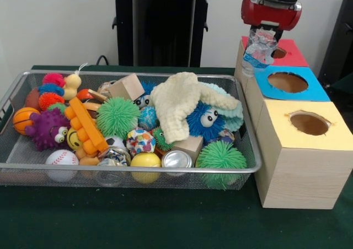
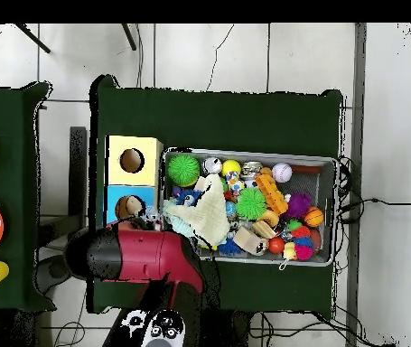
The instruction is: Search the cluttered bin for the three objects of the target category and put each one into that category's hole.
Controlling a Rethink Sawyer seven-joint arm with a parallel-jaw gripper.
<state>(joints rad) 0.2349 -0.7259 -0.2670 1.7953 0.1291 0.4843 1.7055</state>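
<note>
Pincer (image 1: 263, 37) pinches a crumpled plastic bottle (image 1: 257, 50), hanging on the bin side of the red hole (image 1: 279, 53) and blue hole (image 1: 287, 82); released off-centre, it could catch a rim and tumble.

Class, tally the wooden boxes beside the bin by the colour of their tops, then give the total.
Red-topped box: 1
Blue-topped box: 1
Yellow-topped box: 1
Total: 3

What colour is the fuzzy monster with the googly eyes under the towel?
Blue. The fuzzy monster shows best in the front view, peeking from under the cream towel.
</note>
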